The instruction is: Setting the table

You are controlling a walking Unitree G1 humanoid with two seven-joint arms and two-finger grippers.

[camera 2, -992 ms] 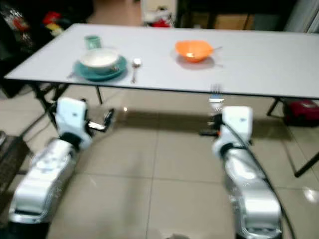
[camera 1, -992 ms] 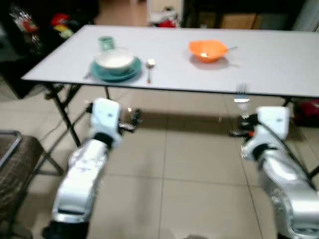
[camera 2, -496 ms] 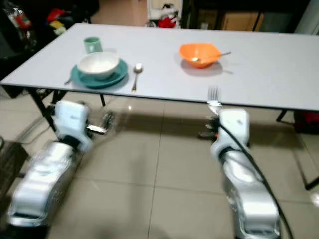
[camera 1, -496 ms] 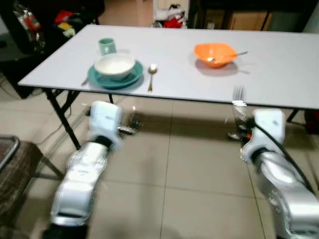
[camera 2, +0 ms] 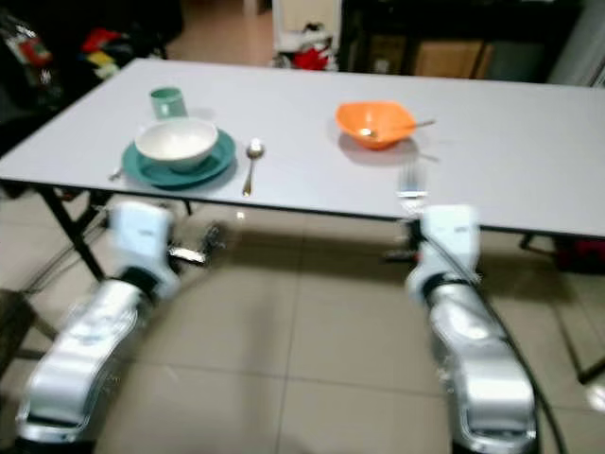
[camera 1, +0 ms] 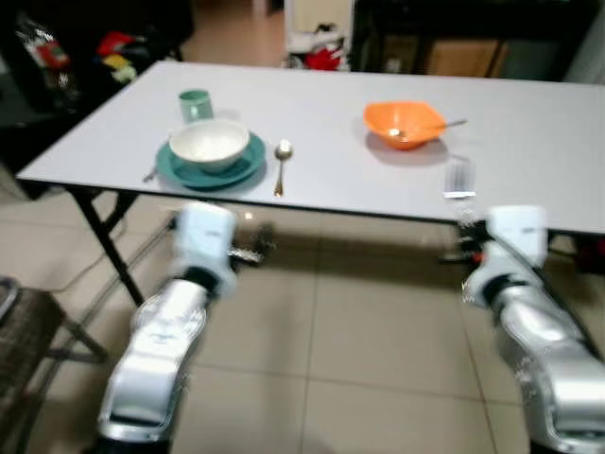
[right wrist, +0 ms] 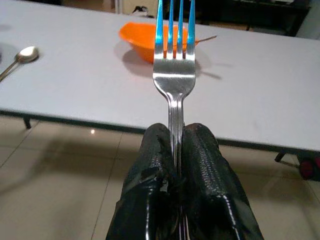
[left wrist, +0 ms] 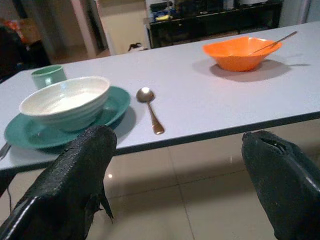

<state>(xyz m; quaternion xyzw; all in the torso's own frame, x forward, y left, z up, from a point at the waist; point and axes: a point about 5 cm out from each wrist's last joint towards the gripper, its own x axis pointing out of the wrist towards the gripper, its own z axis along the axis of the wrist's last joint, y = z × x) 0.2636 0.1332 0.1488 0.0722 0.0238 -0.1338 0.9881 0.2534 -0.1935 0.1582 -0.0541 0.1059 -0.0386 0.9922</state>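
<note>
While the right gripper (right wrist: 176,150) is pinching a fork (right wrist: 174,55) by its handle, tines sticking out past the fingertips, it's hovering above table height just short of the near edge of the white table (camera 1: 529,142), roughly in line w/ the orange bowl (camera 1: 404,123). Fork tines are showing against the table edge in the head views, apart from the bowl. Fingers are pressing tight on both sides of the handle.

Left gripper (left wrist: 175,165) is hanging wide apart, holding nothing, also above table height just short of the near edge, facing the place setting. That setting is sitting on the table's left part: white bowl (camera 1: 209,145) resting on a teal plate (camera 1: 248,163), spoon (camera 1: 281,165) lying just beside the plate on its right, green cup (camera 1: 196,104) standing behind the plate. Some utensil is leaning in the orange bowl w/ its handle poking out to the right. Tiled floor (camera 1: 378,331) is showing under both silver arms. Head views are a bit blurred.
</note>
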